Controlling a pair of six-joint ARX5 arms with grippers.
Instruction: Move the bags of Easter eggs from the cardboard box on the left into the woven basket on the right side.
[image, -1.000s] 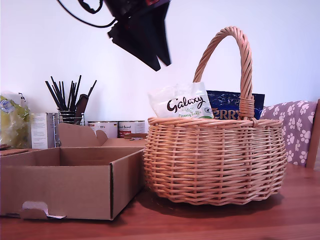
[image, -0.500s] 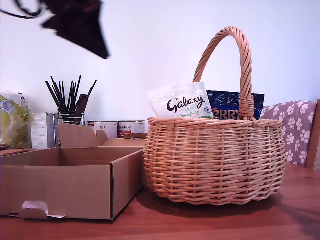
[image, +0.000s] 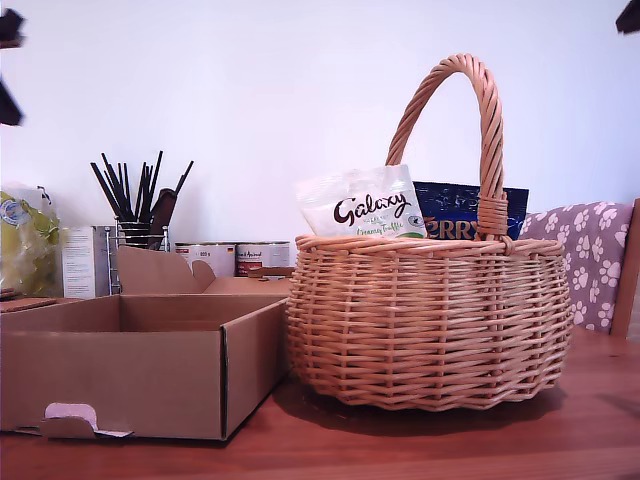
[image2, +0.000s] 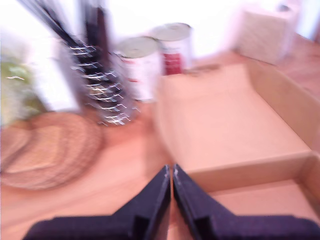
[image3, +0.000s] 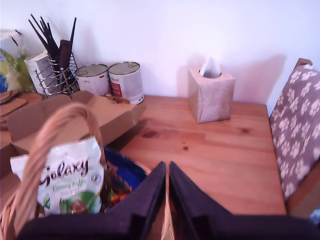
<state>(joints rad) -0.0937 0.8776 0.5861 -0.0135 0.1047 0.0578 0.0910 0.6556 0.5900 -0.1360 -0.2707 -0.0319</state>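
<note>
While both hands hang closed, two bags (image: 362, 205) fill one woven basket (image: 430, 315).

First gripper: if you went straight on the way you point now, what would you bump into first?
Probably the cardboard box: my first gripper, jaws shut, points at its near wall. The picture is blurred, so depth is unsure.

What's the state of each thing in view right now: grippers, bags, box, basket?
first gripper: fingers shut, holding nothing
second gripper: fingers shut, holding nothing
Galaxy bag: upright in the woven basket
dark blue bag: in basket, behind Galaxy
cardboard box: flaps up, no bags visible inside
tissue box: tissue sticking out
</note>
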